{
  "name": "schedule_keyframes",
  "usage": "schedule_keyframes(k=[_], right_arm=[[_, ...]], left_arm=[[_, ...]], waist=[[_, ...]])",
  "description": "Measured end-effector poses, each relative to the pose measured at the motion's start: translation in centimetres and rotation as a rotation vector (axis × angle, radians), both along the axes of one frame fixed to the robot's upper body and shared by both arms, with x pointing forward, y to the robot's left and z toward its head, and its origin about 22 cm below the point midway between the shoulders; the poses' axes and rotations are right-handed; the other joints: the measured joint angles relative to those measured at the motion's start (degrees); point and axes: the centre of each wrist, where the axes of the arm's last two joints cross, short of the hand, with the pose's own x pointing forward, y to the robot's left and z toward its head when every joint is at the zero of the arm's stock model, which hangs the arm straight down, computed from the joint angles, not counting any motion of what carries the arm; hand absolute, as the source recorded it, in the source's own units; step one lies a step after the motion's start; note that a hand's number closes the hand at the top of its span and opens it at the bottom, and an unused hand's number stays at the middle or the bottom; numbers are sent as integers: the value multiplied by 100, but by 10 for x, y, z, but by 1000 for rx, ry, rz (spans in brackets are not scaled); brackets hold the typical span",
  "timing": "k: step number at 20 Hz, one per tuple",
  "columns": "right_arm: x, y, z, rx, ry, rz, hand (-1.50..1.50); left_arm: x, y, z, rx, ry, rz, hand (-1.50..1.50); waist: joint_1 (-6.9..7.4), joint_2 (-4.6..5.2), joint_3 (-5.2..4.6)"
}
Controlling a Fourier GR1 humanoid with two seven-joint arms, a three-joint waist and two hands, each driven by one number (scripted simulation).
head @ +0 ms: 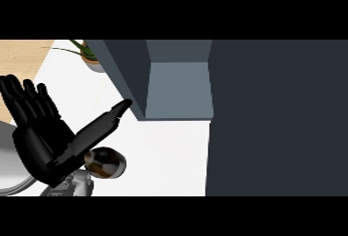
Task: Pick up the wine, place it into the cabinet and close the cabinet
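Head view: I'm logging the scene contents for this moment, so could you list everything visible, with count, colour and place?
Cabinet: one, dark grey-blue with a lighter grey-blue inside, upper middle; its opening faces the view and nothing shows inside.
Cabinet door: one, dark grey, swung open and filling the right side.
Potted plant: one, green leaves in a pale pot, top left beside the cabinet.
Counter: one, white top, middle; a light wood area lies at the top left corner.
Round brown-and-silver object: one, lower left by the wrist; I cannot tell what it is.
Left robot hand: one, black, open, fingers up, at the left edge.
Right robot hand: not in view.
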Motion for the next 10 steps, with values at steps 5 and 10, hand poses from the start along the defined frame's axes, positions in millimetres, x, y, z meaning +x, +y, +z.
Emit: schedule_keyframes(k=[5, 10], right_arm=[[-4, -3, 10, -10, 8, 10, -150], [-5, -5, 11, -18, 16, 7, -150]], left_arm=[[1, -15, 7, 11, -1, -1, -150], [3, -22, 9, 13, 1, 6, -150]], waist=[[24, -3, 1], [28, -2, 0]])
